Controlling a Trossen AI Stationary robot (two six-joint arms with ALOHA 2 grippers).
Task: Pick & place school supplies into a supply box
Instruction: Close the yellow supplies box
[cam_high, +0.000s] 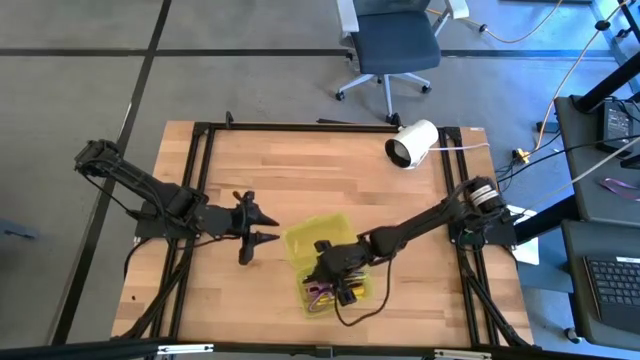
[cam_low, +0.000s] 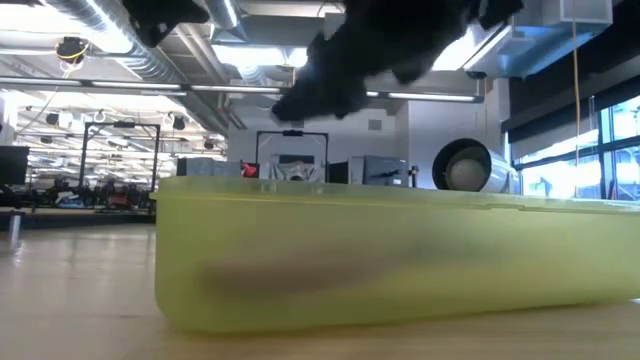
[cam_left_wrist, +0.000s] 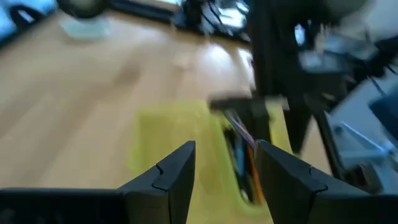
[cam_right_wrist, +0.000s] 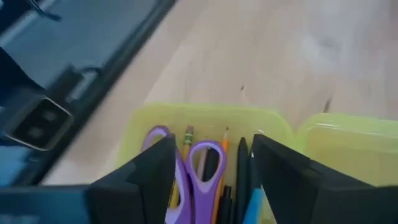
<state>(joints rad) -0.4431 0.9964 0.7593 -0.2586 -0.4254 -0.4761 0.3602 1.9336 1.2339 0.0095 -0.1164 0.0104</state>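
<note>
Yellow-green supply box (cam_high: 318, 240): already held scissors (cam_right_wrist: 200, 163) and pencils.
Right gripper (cam_high: 338, 278): fingers spread, empty, might snag scissors lifting out.
Left gripper (cam_high: 262, 226): released, waiting beside.

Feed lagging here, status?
Right gripper open over translucent yellow-green plastic box; purple-handled scissors, pencils inside. Left gripper open, beside box. Nothing blocking.

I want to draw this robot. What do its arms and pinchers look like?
Draw two thin dark, nearly black arms with bendy joints. The left gripper ends in two pointy black fingers, flat and wedge-shaped up close. The right gripper has the same blocky black fingers. The right arm has a round silvery part at its base, and thin black cables trail beside it.
</note>
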